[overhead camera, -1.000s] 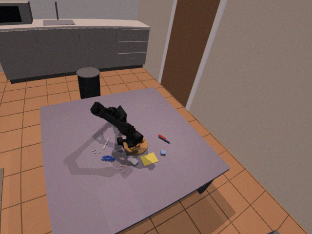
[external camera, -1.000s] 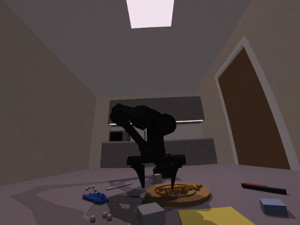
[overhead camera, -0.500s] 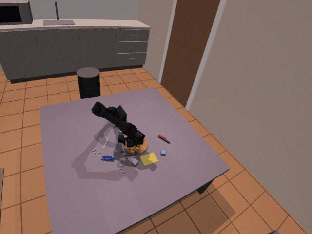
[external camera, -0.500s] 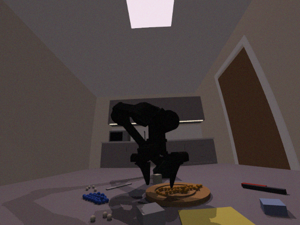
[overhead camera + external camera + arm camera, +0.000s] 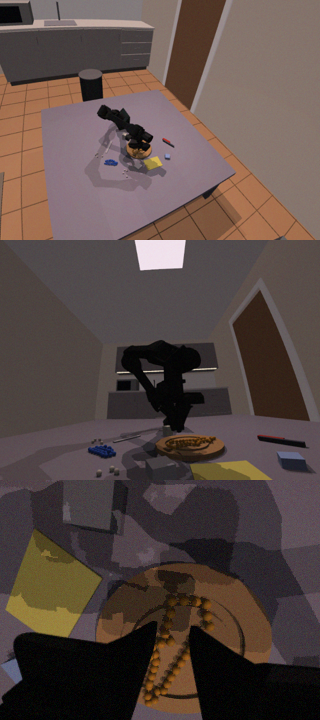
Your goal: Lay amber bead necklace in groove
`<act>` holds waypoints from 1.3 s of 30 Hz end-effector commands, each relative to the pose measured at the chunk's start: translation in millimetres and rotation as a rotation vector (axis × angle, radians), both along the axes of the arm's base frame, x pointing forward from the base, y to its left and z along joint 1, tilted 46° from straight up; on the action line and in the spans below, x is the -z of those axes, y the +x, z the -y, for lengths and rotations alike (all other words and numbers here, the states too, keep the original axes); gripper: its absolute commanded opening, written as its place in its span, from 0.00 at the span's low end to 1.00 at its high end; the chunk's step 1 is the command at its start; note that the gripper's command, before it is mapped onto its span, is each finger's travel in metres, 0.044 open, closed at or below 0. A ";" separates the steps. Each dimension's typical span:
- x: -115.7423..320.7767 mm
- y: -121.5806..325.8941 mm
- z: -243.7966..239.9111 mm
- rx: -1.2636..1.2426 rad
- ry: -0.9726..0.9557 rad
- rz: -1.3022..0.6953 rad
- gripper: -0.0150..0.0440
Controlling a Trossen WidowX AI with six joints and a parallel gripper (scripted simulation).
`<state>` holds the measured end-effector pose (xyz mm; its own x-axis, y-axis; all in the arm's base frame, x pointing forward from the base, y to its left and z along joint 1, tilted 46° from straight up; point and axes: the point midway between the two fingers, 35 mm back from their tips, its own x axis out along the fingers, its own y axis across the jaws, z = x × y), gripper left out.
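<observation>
The round bead board [image 5: 147,153] [image 5: 217,448] [image 5: 255,611] is orange-brown wood with a ring groove. The amber bead necklace [image 5: 191,442] [image 5: 176,671] lies on it as a long, narrow, bent loop. It crosses the middle of the board and the groove rather than following the ring; one end reaches the board's edge area. My gripper [image 5: 178,430] [image 5: 173,629] is partly open, pointing down above the board, with a gap between the fingertips. In the wrist view the necklace shows below and between the fingers, and the right finger hides a little of it.
Around the board are a yellow sheet [image 5: 153,163] [image 5: 55,585], a grey block [image 5: 160,467] [image 5: 87,502], a light blue block [image 5: 167,156] [image 5: 292,460], blue beads [image 5: 110,162] [image 5: 102,451], loose pale beads, a pale stick [image 5: 126,438], a red and black pen [image 5: 281,440] and a pale cylinder [image 5: 167,430].
</observation>
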<state>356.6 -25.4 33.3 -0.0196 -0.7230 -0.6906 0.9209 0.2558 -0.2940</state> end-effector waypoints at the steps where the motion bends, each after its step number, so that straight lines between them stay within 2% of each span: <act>1: 0.6 1.7 -2.3 0.039 0.002 0.036 0.46; 39: 28.1 0.8 26.8 0.039 0.000 0.037 0.46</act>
<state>358.5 -50.6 6.9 -0.0209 -0.7190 -0.6947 0.9436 0.2155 -0.2515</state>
